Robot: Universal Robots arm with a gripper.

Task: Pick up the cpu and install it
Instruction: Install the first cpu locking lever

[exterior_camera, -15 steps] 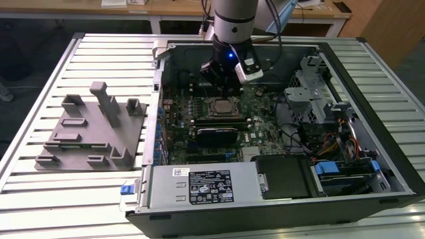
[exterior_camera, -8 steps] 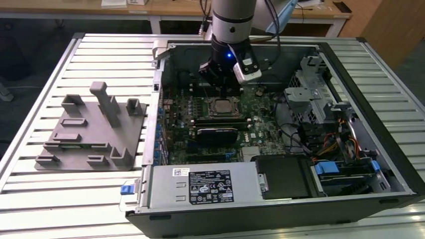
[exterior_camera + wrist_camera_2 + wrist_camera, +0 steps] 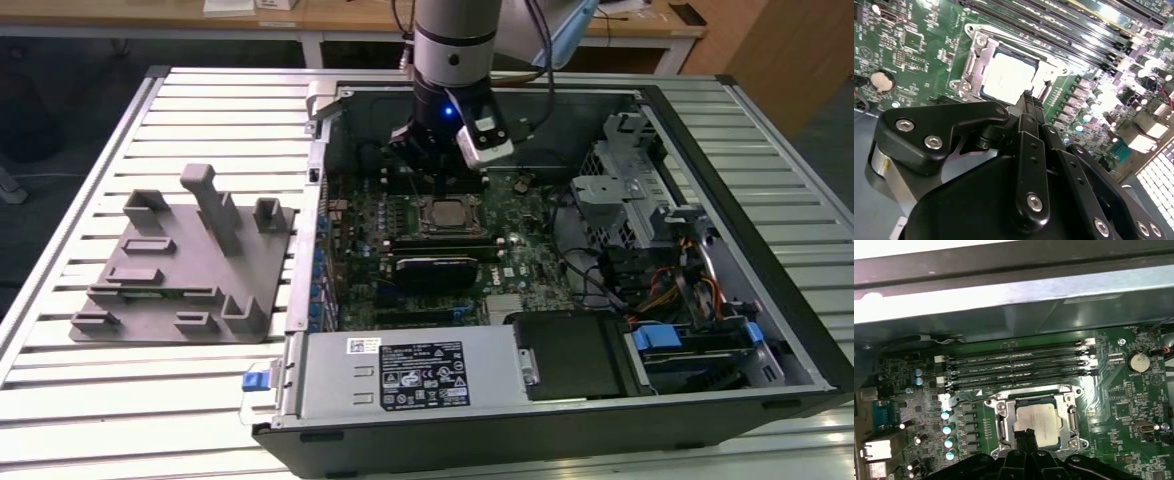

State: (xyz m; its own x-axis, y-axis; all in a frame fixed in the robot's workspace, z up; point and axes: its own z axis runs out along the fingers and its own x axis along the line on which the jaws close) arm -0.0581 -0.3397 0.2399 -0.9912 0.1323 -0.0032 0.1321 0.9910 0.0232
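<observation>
The cpu point(image 3: 447, 213) lies flat in the metal socket frame on the green motherboard point(image 3: 521, 240), inside the open computer case. In both wrist views its silvery top point(image 3: 1010, 76) point(image 3: 1039, 421) shows within the socket, with the rows of memory slots point(image 3: 1014, 371) beside it. My gripper point(image 3: 434, 185) hangs just above the cpu's edge. Its black fingertips point(image 3: 1027, 96) point(image 3: 1025, 433) are pressed together with nothing between them, and the tip overlaps the chip's near edge in both wrist views. I cannot tell whether the tip touches the chip.
A grey plastic fixture point(image 3: 180, 260) with upright posts stands on the slatted table at the exterior view's left. Inside the case are a black heatsink block point(image 3: 434, 272), a power supply point(image 3: 400, 372), a drive cage point(image 3: 627, 175) and loose cables point(image 3: 667, 290). Case walls surround the board.
</observation>
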